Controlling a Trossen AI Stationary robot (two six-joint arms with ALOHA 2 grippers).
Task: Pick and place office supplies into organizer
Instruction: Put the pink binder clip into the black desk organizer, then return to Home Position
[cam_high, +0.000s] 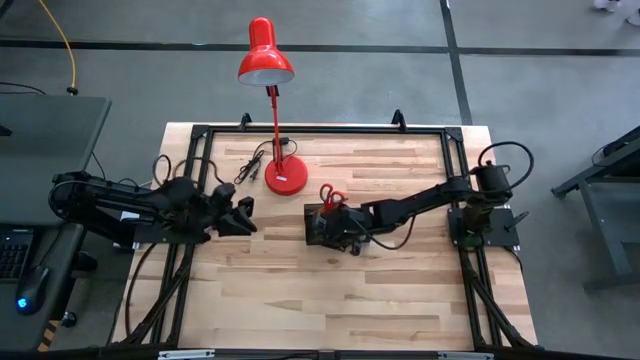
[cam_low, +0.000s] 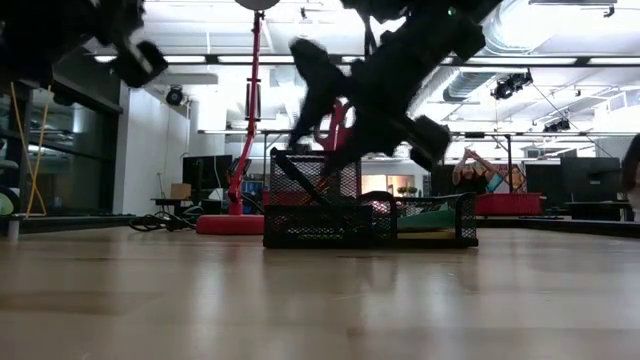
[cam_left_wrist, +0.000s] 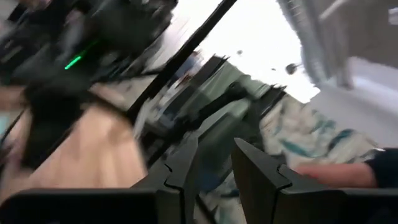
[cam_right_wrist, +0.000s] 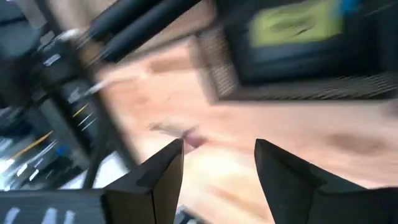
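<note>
**Right pincer empty by organizer, left pincer raised at tabletop's left**

Right pincer (cam_right_wrist: 217, 168) is seen with fingers (cam_right_wrist: 163, 171) apart at a moderate gap and nothing between them; bare wood shows through the gap in the right wrist view; in the high view the right pincer (cam_high: 330, 228) is placed at or over the organizer (cam_high: 322, 222) near the tabletop's middle, whether touching it cannot be told; organizer (cam_low: 368, 215) is shown in the low view as a black mesh tray resting on the tabletop (cam_low: 320, 300), with a taller section on one side and a lower one on the other; red-handled scissors (cam_high: 332, 196) are seen standing at the organizer's far edge, handles up; a yellow sticky-note pad (cam_right_wrist: 295, 22) is seen lying in one compartment, blurred; teal and yellow are glimpsed in the low section in the low view; other supplies cannot be made out.

Left pincer (cam_left_wrist: 211, 168) is seen with fingers (cam_left_wrist: 183, 168) a narrow gap apart, nothing held; in the high view the left pincer (cam_high: 242, 215) is placed at the tabletop's left, well apart from the organizer; it appears raised off the tabletop in the low view.

Red desk lamp (cam_high: 268, 60) is stood behind the organizer, its round base (cam_high: 286, 177) on the tabletop; a black cord (cam_high: 252, 168) is laid beside the base.
</note>
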